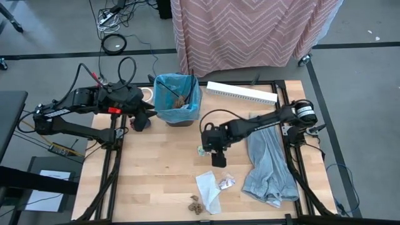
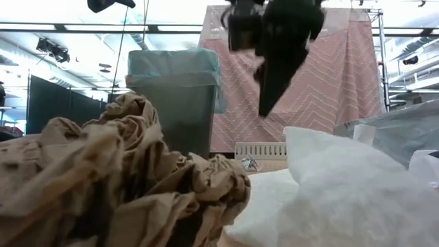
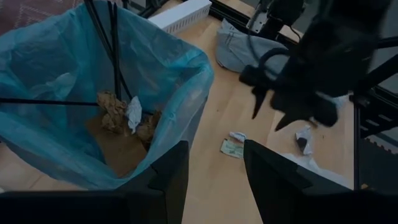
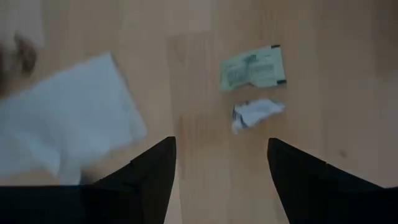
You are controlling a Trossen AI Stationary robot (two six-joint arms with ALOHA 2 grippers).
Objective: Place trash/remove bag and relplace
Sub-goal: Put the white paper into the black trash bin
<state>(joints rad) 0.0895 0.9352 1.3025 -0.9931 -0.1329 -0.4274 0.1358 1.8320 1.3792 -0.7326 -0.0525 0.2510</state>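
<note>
Hovering over mid-table, the right gripper (image 1: 219, 157) stands wide, holding nothing — a green wrapper (image 4: 252, 68) and crumpled white scrap (image 4: 256, 113) lie at its 12 o'clock. The left wrist view reveals brown lumps (image 3: 113, 107), seemingly paper, inside the blue-lined bin (image 1: 177, 98). The left gripper (image 3: 214, 180), also parted, waits beside it.

Light wooden table (image 1: 156, 169) carries a bin lined with a blue bag (image 1: 177, 100) at the back, a white ridged strip (image 1: 241, 93), a grey cloth (image 1: 269, 165) on the right, white paper (image 1: 208, 188), a brown crumpled lump (image 1: 196, 204), a small crumpled scrap (image 1: 225, 182) and a green packet (image 4: 252, 70).
</note>
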